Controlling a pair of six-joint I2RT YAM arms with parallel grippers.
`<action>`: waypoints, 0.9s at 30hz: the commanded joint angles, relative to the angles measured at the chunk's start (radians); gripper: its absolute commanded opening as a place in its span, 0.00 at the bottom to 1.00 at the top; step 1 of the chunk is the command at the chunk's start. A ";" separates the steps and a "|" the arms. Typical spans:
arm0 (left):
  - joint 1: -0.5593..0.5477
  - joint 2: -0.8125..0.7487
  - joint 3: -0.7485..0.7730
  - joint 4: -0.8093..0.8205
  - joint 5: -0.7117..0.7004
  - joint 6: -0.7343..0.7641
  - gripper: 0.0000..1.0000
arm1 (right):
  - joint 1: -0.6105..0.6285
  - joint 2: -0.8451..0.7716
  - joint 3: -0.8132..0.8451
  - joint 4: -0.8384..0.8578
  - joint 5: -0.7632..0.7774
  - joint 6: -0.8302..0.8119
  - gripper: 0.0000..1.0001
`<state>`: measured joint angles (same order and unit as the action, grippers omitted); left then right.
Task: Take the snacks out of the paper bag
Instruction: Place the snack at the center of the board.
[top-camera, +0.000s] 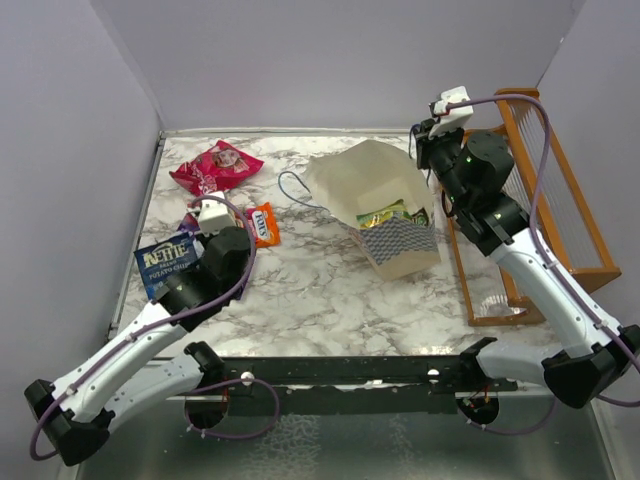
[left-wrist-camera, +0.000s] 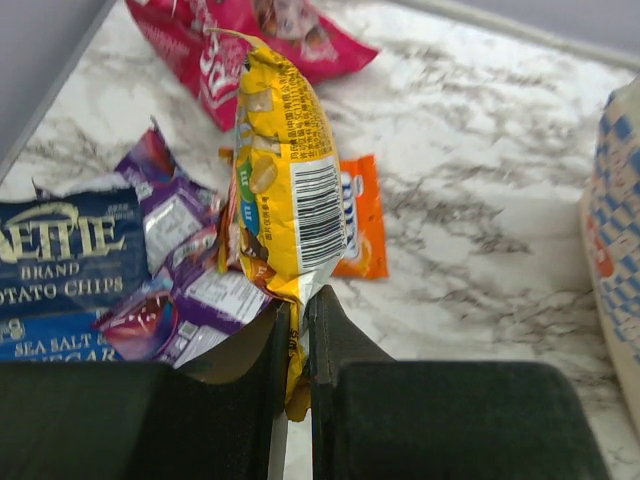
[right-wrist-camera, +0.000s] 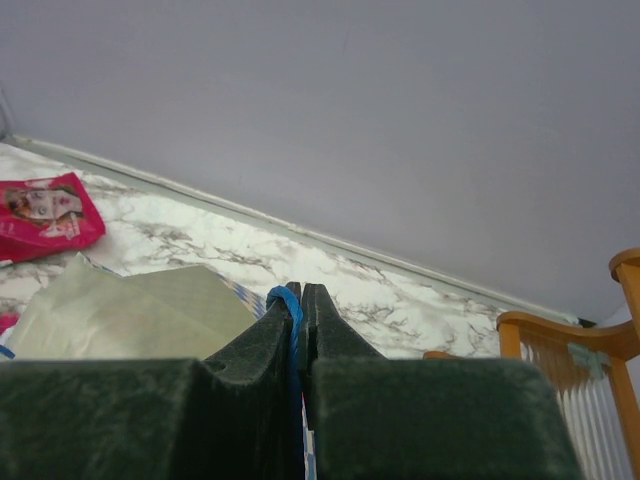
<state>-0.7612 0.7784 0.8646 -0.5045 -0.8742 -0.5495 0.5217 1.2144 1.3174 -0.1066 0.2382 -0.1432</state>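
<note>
1. Two arms show in the top view. The paper bag (top-camera: 385, 205) lies on the table (top-camera: 320, 290) at about 1 o'clock from its middle, mouth open, with green and yellow packets (top-camera: 392, 216) inside. The right gripper (top-camera: 424, 160) is at the bag's 2 o'clock corner, beside the wooden rack (top-camera: 560, 230). At 10 o'clock, snacks already out form a pile: a pink bag (top-camera: 215, 165), a blue chips bag (top-camera: 165, 265) and an orange packet (top-camera: 264, 224). The left gripper (top-camera: 208, 208) hangs over this pile.

2. Left wrist view: the left gripper (left-wrist-camera: 297, 300) is clamped on the bottom edge of a yellow packet (left-wrist-camera: 285, 170), which stands toward 12 o'clock above the purple packets (left-wrist-camera: 190, 290). The grip is only on a thin seam, so I judge the packet could slide out early or swing. If it is let go carelessly it may land back against the paper bag's checkered side at 3 o'clock.

3. Right wrist view: the right gripper (right-wrist-camera: 297, 295) is pressed together on the thin blue cord (right-wrist-camera: 280, 298) of the bag's handle, with the cream bag wall at 8 o'clock. The cord is slim and slick, so it could slip free. The mouth would then sag over the snacks inside. Pulling too hard could instead tip the bag toward the rack.
</note>
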 joint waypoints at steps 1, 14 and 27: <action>0.038 -0.036 -0.127 0.072 0.052 -0.182 0.12 | -0.003 -0.031 0.043 0.026 -0.104 0.031 0.02; 0.460 0.141 -0.314 0.313 0.594 -0.282 0.11 | -0.003 -0.067 0.008 0.071 -0.195 0.095 0.02; 0.661 0.366 -0.261 0.357 0.733 -0.228 0.06 | -0.003 0.009 0.111 0.047 -0.278 0.077 0.02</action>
<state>-0.1600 1.1172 0.5694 -0.1928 -0.2005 -0.7937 0.5217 1.2148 1.3590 -0.1074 0.0048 -0.0639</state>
